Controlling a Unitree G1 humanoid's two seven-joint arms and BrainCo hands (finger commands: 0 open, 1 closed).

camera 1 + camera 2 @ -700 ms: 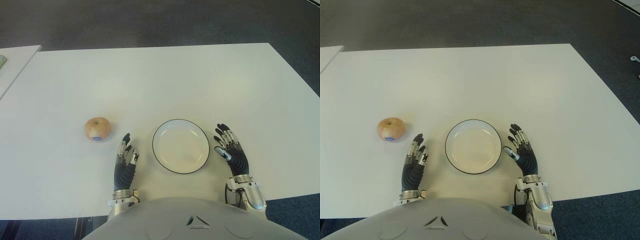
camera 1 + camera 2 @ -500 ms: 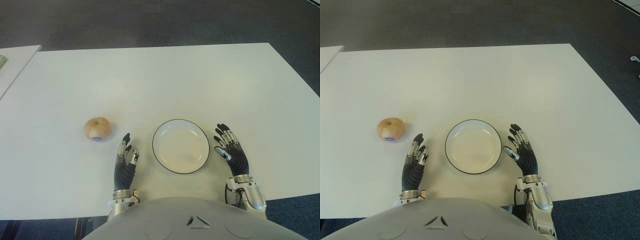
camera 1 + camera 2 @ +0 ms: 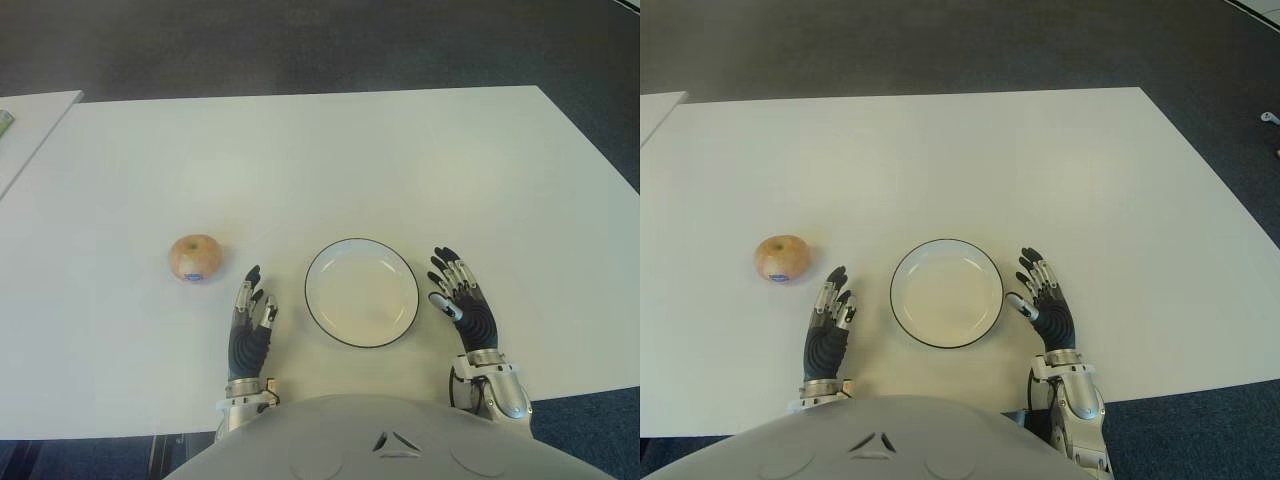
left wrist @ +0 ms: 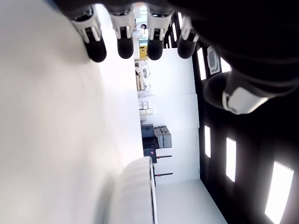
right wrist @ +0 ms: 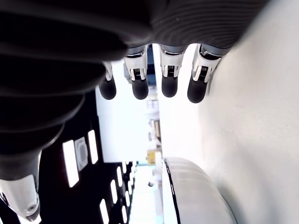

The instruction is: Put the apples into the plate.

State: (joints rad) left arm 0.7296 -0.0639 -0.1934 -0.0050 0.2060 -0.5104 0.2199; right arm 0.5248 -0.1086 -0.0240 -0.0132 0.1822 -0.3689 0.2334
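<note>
One yellowish-red apple (image 3: 195, 257) with a small blue sticker lies on the white table (image 3: 320, 160), left of centre. A white plate with a dark rim (image 3: 410, 315) sits near the front edge and holds nothing. My left hand (image 3: 250, 315) shows between the apple and the plate, fingers straight and holding nothing. My right hand (image 3: 458, 295) shows just right of the plate, fingers spread, nothing in it. In the left wrist view the fingertips (image 4: 125, 47) stretch over bare table, with the plate's edge (image 4: 135, 186) beside them. The right wrist view shows the plate's rim (image 5: 170, 191) likewise.
A second white table (image 3: 25, 125) stands at the far left with a gap between. Dark carpet (image 3: 300, 45) lies beyond the table's far edge.
</note>
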